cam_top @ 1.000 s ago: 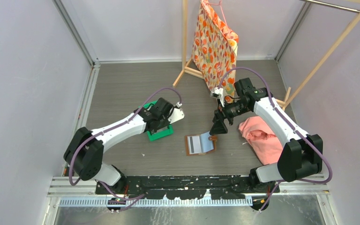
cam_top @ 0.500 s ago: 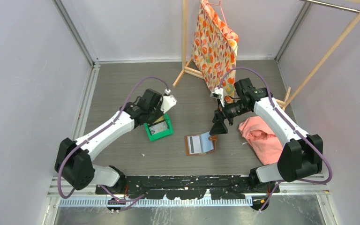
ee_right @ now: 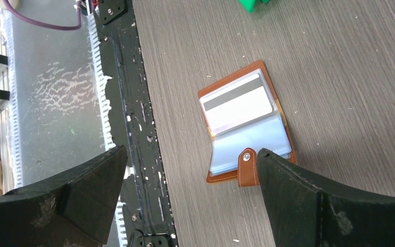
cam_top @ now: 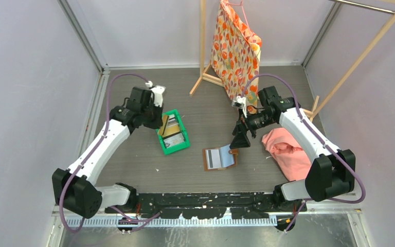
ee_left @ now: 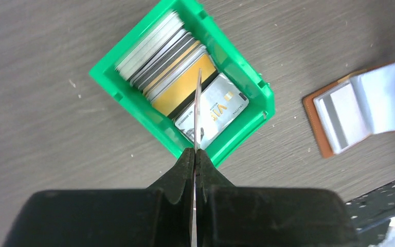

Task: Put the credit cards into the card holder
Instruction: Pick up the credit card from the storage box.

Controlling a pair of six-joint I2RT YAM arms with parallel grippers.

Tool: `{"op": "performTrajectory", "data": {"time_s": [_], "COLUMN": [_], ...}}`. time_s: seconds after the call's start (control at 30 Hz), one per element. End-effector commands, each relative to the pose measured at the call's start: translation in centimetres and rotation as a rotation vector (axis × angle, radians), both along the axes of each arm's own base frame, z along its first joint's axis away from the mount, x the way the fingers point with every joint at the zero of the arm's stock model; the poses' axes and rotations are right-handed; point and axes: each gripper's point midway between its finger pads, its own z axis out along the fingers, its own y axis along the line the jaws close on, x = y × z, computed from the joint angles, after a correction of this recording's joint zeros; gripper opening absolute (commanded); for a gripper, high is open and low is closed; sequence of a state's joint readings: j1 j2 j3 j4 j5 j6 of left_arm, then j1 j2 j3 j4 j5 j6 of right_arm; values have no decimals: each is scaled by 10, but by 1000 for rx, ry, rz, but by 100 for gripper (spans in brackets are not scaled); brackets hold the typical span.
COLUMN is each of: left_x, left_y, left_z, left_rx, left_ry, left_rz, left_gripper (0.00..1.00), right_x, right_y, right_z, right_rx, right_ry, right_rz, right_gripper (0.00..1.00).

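On the left arm (cam_top: 103, 146), the jaws pinch one thin credit card (ee_left: 197, 108). The wrist view shows it only edge-on, so its face is unreadable, but from above it shows as gold, though too small to make out anything more. Beneath it sits a green plastic bin (ee_left: 239, 131) of upright cards (ee_left: 172, 67), with a gold one and a grey lettered one leaning flatter. To the right, on the wood-grain counter (cam_top: 133, 98), the brown leather card holder (ee_right: 252, 136) lies open, blue-lined, with a striped white card in one slot. The right arm (cam_top: 301, 128) holds its jaws wide apart over the snap tab (ee_right: 247, 165).
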State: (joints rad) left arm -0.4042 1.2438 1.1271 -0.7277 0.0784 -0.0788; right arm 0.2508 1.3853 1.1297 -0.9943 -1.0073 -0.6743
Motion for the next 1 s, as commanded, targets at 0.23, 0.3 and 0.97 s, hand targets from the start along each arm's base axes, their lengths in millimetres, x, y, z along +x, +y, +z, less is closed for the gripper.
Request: {"op": "performTrajectory", "data": {"time_s": [0.23, 0.3, 0.97], "left_x": [10, 16, 29], "left_y": [1, 2, 5], "left_z": [0, -6, -15], "left_rx": [-237, -241, -812], "left_ry": [181, 197, 193], "left_rz": [336, 393, 321], "left_gripper": [0, 0, 0], "right_x": [2, 8, 103], "right_y": [14, 24, 204], "right_z": [14, 16, 20], "right_rx": [106, 118, 183], "right_ry": [50, 72, 373], "right_rz": [-32, -58, -167], "right_gripper": [98, 97, 92]}}
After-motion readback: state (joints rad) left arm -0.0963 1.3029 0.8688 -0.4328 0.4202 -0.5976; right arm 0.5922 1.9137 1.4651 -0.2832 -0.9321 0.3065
